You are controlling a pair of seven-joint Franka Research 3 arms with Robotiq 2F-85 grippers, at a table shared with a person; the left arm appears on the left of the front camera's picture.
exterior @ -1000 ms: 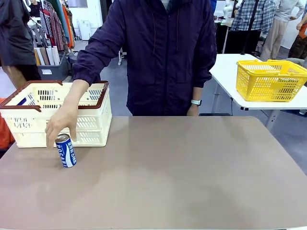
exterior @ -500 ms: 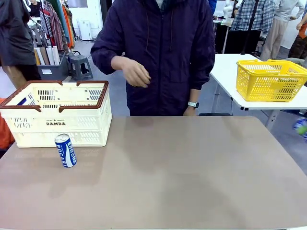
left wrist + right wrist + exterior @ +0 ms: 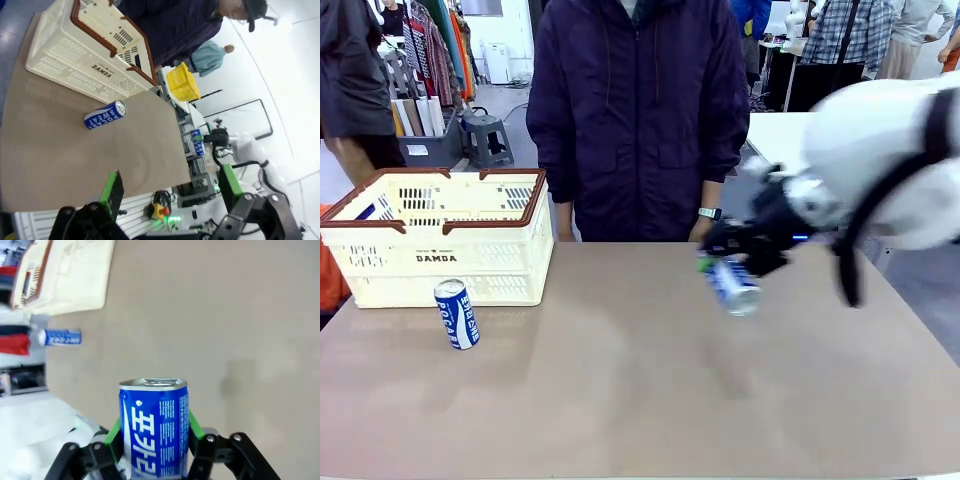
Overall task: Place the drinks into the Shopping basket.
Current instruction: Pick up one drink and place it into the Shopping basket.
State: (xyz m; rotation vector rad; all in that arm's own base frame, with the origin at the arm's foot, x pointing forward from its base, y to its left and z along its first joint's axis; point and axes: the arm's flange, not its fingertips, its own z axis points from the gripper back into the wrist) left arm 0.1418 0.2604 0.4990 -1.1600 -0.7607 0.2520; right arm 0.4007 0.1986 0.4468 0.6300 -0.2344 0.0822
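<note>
Newly arrived: blue-and-white, silver-topped can [image 3: 732, 286] in right jaws.

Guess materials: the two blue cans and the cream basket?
Probably metal: table can, glossy blue-and-white print, silver top; held can, same print, bare silver lid. The basket looks like moulded plastic: matte cream, slotted walls, brown rim.

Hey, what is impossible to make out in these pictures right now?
- Shopping basket interior, front view: the near wall hides its bottom, so any contents are unseen.
- Held can, front view: motion blur smears its lettering and the right gripper around it.
- Held can's base, right wrist view: cut off by the bottom edge.
</note>
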